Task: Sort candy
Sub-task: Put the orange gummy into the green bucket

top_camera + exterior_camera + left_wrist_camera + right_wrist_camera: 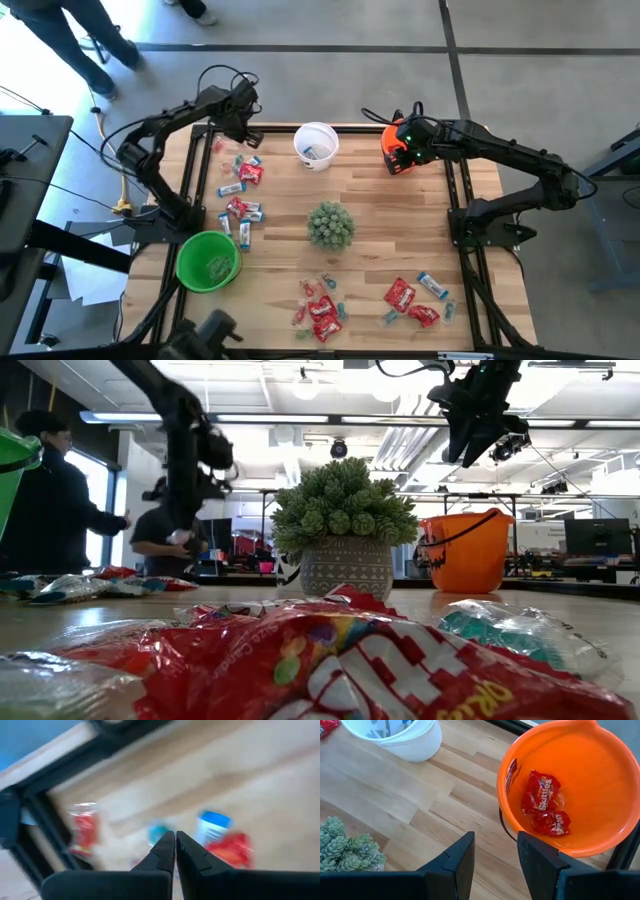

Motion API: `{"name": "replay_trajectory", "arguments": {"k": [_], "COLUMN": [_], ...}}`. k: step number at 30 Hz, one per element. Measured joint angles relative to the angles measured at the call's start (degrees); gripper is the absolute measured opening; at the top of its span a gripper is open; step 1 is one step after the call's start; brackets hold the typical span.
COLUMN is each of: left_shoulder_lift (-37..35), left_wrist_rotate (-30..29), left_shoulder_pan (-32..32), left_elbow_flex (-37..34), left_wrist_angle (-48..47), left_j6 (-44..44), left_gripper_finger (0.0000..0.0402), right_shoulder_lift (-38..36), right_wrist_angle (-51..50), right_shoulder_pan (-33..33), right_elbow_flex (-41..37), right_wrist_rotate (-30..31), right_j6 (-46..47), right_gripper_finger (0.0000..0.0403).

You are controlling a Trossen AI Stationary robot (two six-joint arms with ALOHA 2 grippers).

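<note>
The orange bucket (570, 795) stands at the far right of the spiky green plant (329, 225) and holds red packets (544, 802) on its floor and wall. The right tool (495, 855) hangs just above this bucket's near rim, fingers apart and empty. The white bucket (316, 145) sits straight behind the plant, with something blue-and-white inside. The green bucket (208, 261) stands to the plant's near left with small pieces in it. The candy (243, 190) still lies loose on the tabletop (400, 220): one scatter left of the plant, another in front of it. The left tool (175, 845) hovers clenched and empty over the left scatter, beyond the plant's far left. People stand in the room behind.
</note>
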Motion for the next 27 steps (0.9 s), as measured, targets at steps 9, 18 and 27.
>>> {"name": "replay_trajectory", "arguments": {"k": [9,18,27], "left_shoulder_lift": [-13.0,-23.3,-25.7], "left_wrist_rotate": [3.1,3.1,3.4], "left_shoulder_pan": [-14.0,-33.8,-51.5], "left_elbow_flex": [0.0,0.0,0.0], "left_wrist_angle": [-8.3,-22.9,-30.9], "left_j6": [-7.2,-26.8,-48.8], "left_gripper_finger": [0.0,0.0,0.0], "right_shoulder_lift": [0.0,0.0,0.0], "right_wrist_angle": [0.0,-0.3,-0.5], "right_shoulder_pan": [0.0,0.0,0.0], "right_elbow_flex": [0.0,0.0,0.0], "right_wrist_rotate": [0.0,0.0,0.0], "right_j6": [-2.0,-4.6,-6.8], "right_gripper_finger": [0.0144,0.0144,0.0144]}}
